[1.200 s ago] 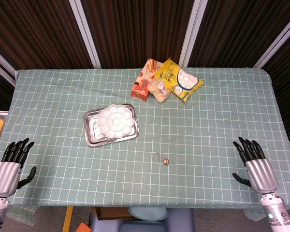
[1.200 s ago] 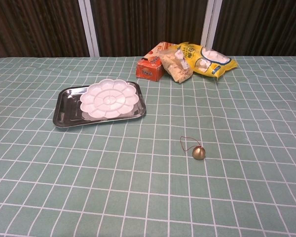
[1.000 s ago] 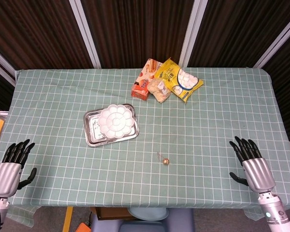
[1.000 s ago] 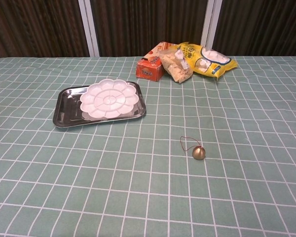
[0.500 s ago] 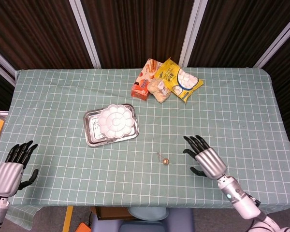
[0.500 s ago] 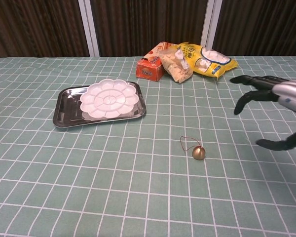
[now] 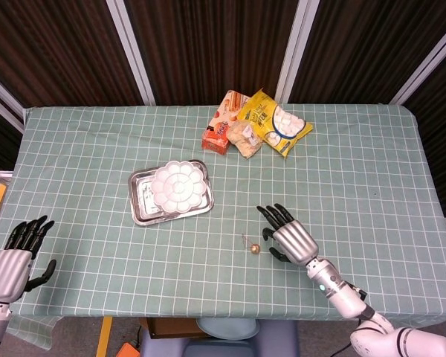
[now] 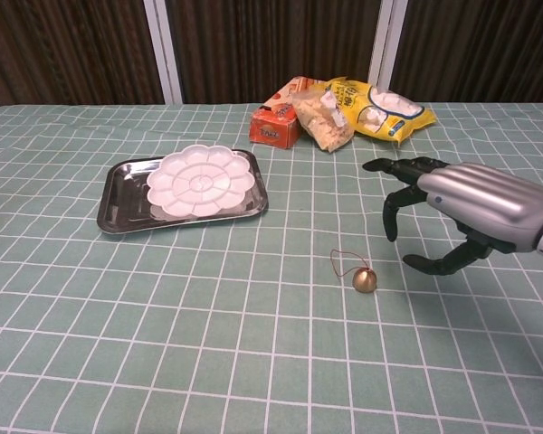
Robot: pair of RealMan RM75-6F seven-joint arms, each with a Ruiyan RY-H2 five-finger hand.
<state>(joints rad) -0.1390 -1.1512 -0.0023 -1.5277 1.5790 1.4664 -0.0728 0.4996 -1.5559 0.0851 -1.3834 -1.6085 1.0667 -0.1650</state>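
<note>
My right hand (image 8: 475, 210) hovers with its fingers (image 8: 400, 168) half closed and curled downward, holding nothing, thumb reaching toward the small brass bell (image 8: 364, 280) but not touching it. The bell lies on the worktop (image 7: 74, 149) just to the left of that hand in both views, near the front middle of the green checked cloth. It has a thin cord loop (image 8: 341, 259) that trails away from it toward the far side and slightly left, so its long axis runs roughly front to back; the round body sits at the near end.

My left hand (image 7: 11, 260) shows only in the head view, at the near left corner of the worktop, fingers apart and empty, well away from everything.

Farther out, a steel tray (image 8: 118, 210) carries a white flower-shaped palette (image 8: 201, 181), left of centre. At the far edge lie an orange carton (image 8: 273, 125), a clear snack bag (image 8: 324, 121) and a yellow bag (image 8: 380, 110) showing white pieces through a window, all touching one another. The printing on these packs is too small for me to read.
</note>
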